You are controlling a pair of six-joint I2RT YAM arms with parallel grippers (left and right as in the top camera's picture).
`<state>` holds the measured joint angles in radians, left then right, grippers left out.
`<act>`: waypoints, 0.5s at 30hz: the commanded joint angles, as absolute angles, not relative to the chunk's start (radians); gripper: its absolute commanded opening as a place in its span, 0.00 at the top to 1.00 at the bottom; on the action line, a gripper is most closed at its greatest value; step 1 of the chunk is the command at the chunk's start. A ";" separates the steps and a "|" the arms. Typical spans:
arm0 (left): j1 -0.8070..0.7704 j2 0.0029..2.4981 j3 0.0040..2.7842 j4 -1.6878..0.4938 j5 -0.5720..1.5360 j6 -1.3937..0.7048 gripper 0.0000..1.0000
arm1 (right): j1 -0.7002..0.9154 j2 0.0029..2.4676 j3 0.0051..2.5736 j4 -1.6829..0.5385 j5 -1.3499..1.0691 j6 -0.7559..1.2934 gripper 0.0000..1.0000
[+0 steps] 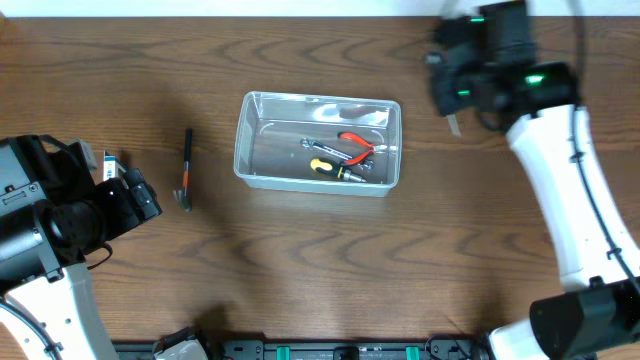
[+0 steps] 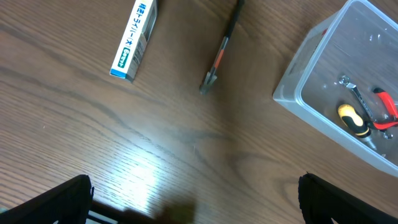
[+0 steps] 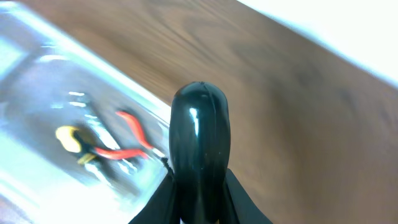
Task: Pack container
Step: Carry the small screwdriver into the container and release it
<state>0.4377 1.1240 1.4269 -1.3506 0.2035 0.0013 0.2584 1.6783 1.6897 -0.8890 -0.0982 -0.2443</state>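
The clear plastic container (image 1: 248, 150) stands mid-table and holds red-handled pliers (image 1: 355, 146), a yellow-and-black screwdriver (image 1: 330, 169) and a small wrench. It also shows in the left wrist view (image 2: 292, 87) and, blurred, in the right wrist view (image 3: 37, 74). A slim black tool with a small head (image 1: 186, 170) lies on the table left of the container, also in the left wrist view (image 2: 221, 50). My left gripper (image 2: 196, 199) is open and empty, high above the table at the left. My right gripper (image 3: 200, 193) (image 1: 455, 100) is shut on a black-handled tool (image 3: 199, 130), up to the right of the container.
A small blue-and-white box (image 2: 134, 40) lies left of the slim tool, partly under my left arm in the overhead view (image 1: 108, 162). The right arm's white link (image 1: 565, 180) runs down the right side of the wooden table.
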 commanded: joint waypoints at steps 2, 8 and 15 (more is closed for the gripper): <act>0.442 1.122 1.440 -1.353 0.206 0.015 0.02 | 0.403 1.709 1.698 -0.803 -0.102 -0.463 0.99; 0.442 1.122 1.440 -1.353 0.206 0.015 0.02 | 0.507 1.828 1.698 -0.696 -0.171 -0.585 0.98; 0.442 1.122 1.440 -1.354 0.206 0.015 0.02 | 0.540 2.009 1.698 -0.706 -0.217 -0.661 0.96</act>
